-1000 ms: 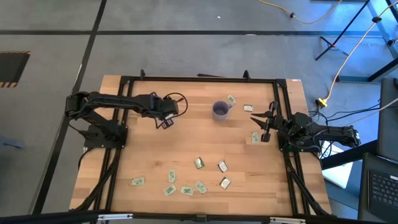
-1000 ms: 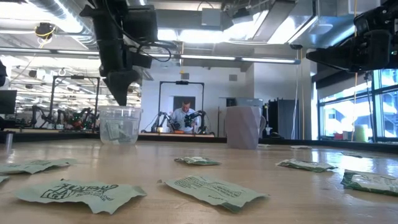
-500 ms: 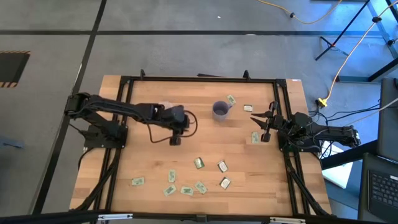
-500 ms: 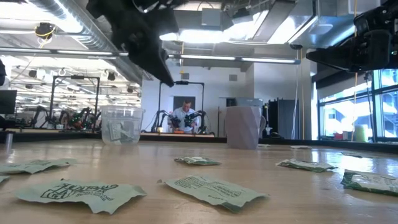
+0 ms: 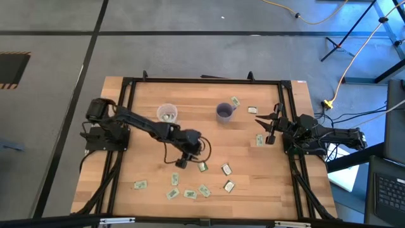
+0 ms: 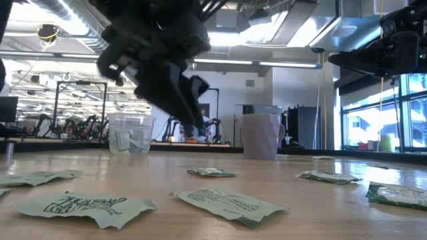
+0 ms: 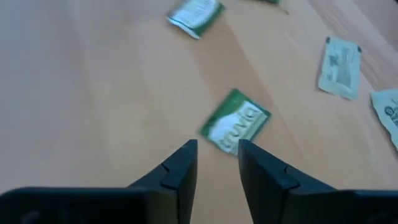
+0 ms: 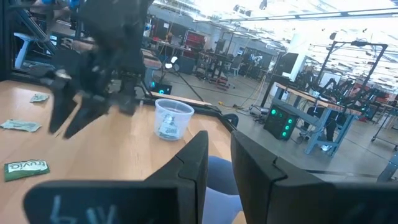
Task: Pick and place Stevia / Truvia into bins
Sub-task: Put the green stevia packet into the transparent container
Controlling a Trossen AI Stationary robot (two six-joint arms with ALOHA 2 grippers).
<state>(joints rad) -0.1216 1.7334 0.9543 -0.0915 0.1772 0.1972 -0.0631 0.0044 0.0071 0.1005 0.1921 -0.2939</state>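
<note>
The left hand [image 5: 181,163], fingers parted with a narrow gap and grasping nothing, is hovering over the middle of the counter [image 5: 152,171], aiming at a green-and-white Truvia packet [image 7: 236,121] lying just ahead of its fingertips [image 7: 185,151]. By all appearances a fresh pick is beginning: the next move calls for dropping straight down so the fingers straddle that packet's flat edges before closing. More packets [image 5: 188,192] are lying loosely scattered toward the near edge, well apart from one another, leaving open wood around the target for a clean descent. The clear cup [image 5: 167,113], already holding a packet, is standing toward the far-left part of the counter, with the purple-grey mug [image 5: 224,111] near the far edge at centre; the route back to either looks unobstructed. The right hand [image 5: 271,130] is waiting beside the right edge, fingers slightly apart and grasping nothing, next to another packet [image 5: 259,140].
</note>
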